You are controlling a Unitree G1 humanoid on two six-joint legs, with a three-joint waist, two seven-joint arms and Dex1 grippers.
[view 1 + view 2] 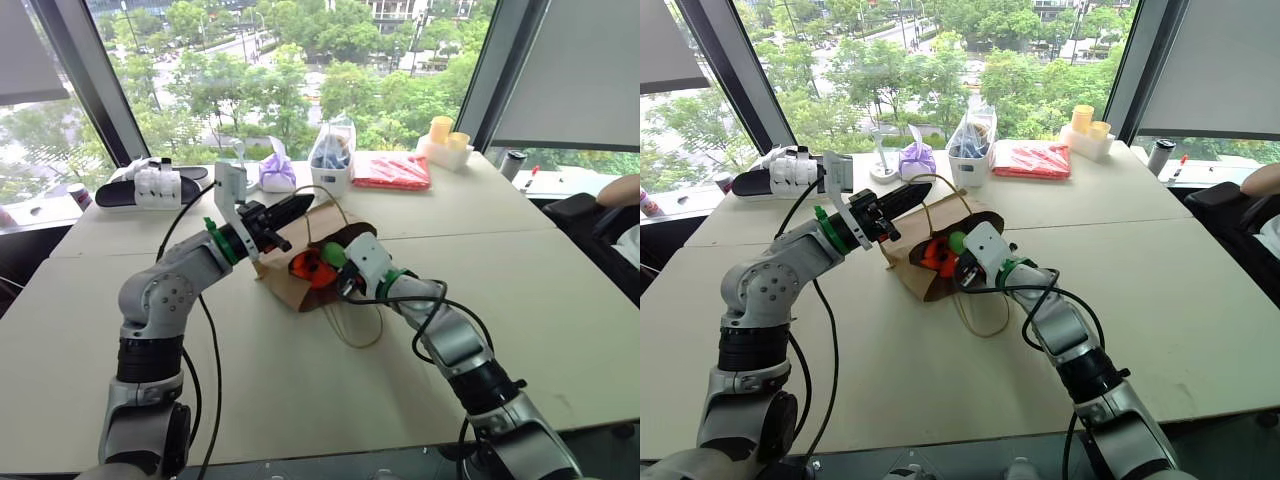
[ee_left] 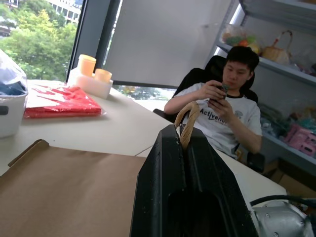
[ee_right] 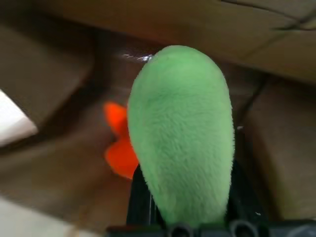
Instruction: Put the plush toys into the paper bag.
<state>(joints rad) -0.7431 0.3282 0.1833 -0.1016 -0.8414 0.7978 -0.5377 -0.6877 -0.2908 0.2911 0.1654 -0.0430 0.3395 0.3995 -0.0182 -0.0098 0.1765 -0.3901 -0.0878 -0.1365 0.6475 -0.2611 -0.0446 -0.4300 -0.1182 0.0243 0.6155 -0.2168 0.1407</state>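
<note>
While pinched in right tool [image 3: 182,217], green plush [image 3: 180,133] at bag mouth [image 1: 345,238]

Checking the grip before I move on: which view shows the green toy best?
The right wrist view: the green toy is seen close up, clamped between the right gripper's jaws, at the paper bag's mouth. Both head views show just a small green patch there.
</note>
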